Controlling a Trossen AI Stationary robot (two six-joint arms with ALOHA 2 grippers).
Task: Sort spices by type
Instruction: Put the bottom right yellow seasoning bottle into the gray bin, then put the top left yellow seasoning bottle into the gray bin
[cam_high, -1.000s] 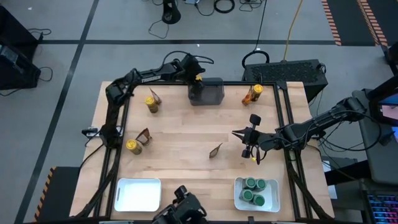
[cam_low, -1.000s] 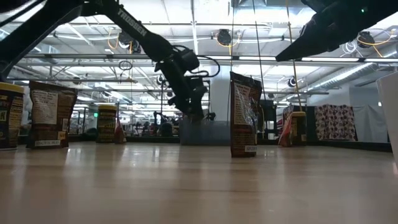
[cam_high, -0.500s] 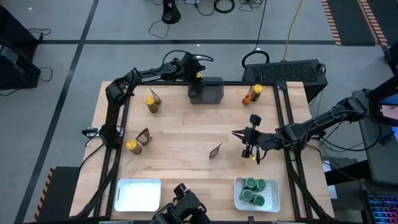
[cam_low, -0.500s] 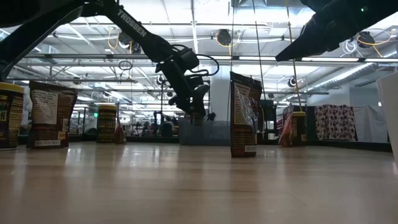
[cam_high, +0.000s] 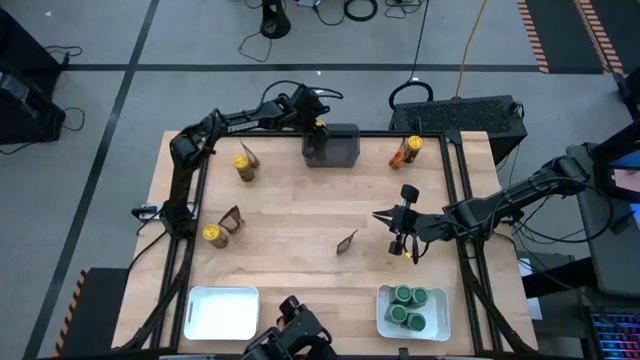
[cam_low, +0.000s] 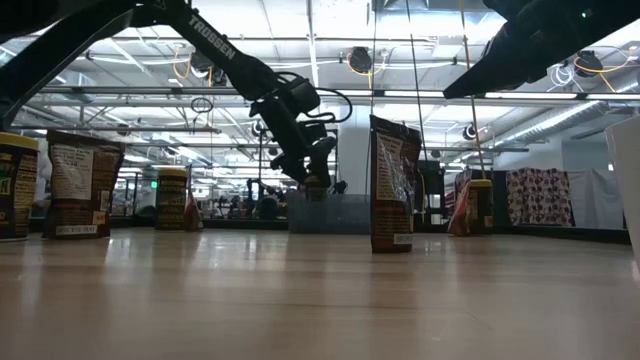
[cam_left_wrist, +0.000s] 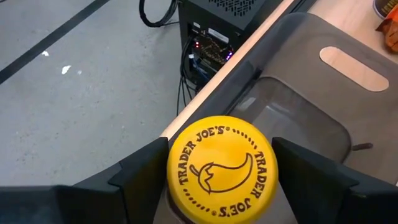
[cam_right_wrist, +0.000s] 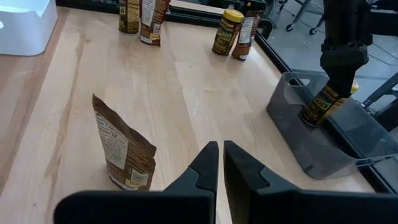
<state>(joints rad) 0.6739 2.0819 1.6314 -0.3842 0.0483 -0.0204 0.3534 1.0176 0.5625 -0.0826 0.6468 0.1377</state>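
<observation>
My left gripper (cam_high: 316, 122) is over the left end of the dark grey bin (cam_high: 338, 150) at the table's far edge. Between its fingers is a yellow-lidded jar (cam_left_wrist: 222, 168), which also shows tilted in the right wrist view (cam_right_wrist: 322, 104). My right gripper (cam_right_wrist: 221, 163) hangs shut and empty over the table's right middle (cam_high: 380, 214). A brown packet (cam_high: 347, 241) stands on its bottom edge in front of it. Three more yellow-lidded jars (cam_high: 243, 165) (cam_high: 212, 235) (cam_high: 412, 145) stand upright, each beside a packet. Several green-lidded jars (cam_high: 410, 308) stand in a white tray. My left gripper has the jar's top between its two fingers, one finger (cam_left_wrist: 146, 174) on each side of the yellow lid's rim (cam_left_wrist: 175, 163). No gap shows there. The fingers slant down toward the table's far edge. The jar hangs tilted, its lower end (cam_right_wrist: 309, 115) down inside the bin.
An empty white tray (cam_high: 222, 312) lies at the near left, and the tray with green-lidded jars (cam_high: 440, 322) at the near right. The middle of the wooden table (cam_high: 300, 215) is bare but for the one brown packet. A black frame rail (cam_high: 455, 190) runs along the right side.
</observation>
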